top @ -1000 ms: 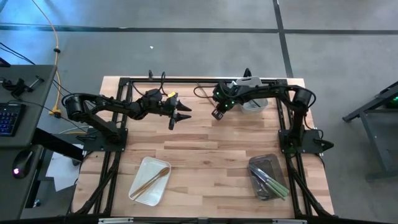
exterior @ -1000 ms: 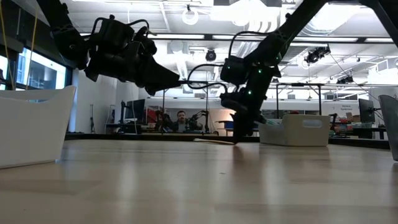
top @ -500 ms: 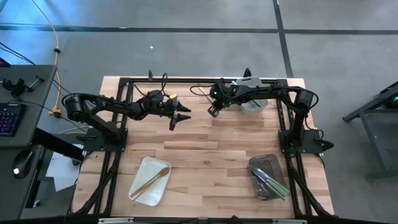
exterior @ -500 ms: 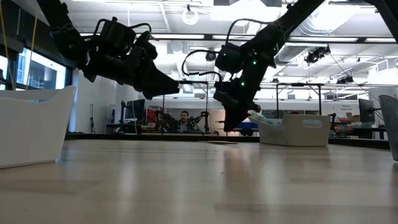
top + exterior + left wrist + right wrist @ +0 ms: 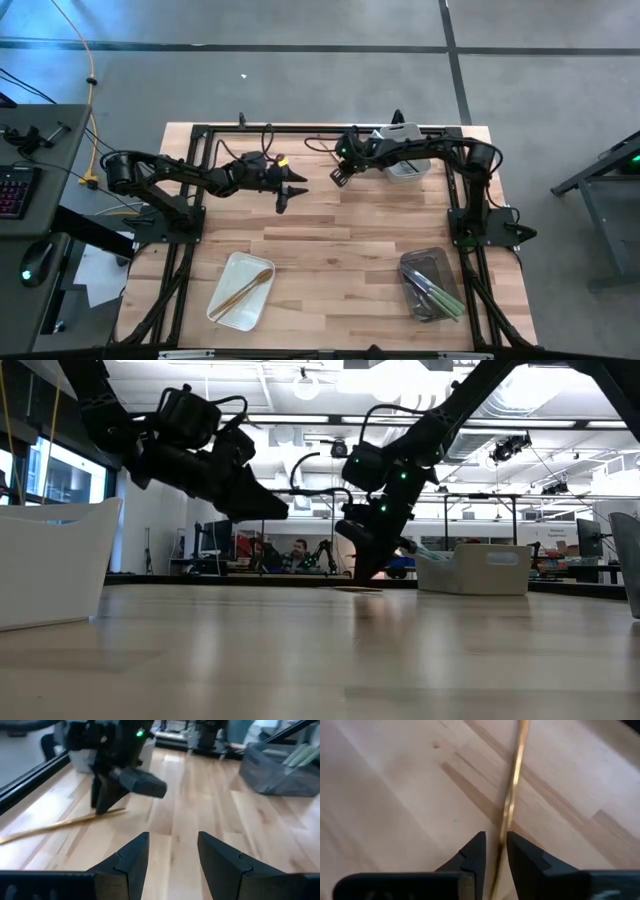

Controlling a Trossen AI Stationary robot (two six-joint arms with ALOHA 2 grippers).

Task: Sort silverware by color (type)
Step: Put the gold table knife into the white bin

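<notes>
The table point(image 5: 330, 230) is pale wood in narrow glued strips, smooth, with a soft satin sheen that throws back the ceiling lights in the low view. A slim gold utensil point(image 5: 512, 780) lying on it looks like polished metal, bright along its edge. The left gripper point(image 5: 172, 862) and right gripper point(image 5: 492, 855) have matt black fingers, hard and plastic-looking, faceted. The white tray point(image 5: 240, 290) at the near left looks like smooth opaque plastic; the grey tray point(image 5: 432, 262) at the near right is translucent smoky plastic with a slight gloss. The green-handled cutlery point(image 5: 440, 298) inside it has a dull, pale finish. The frame point(image 5: 320, 130) around the table is black matt metal.
</notes>
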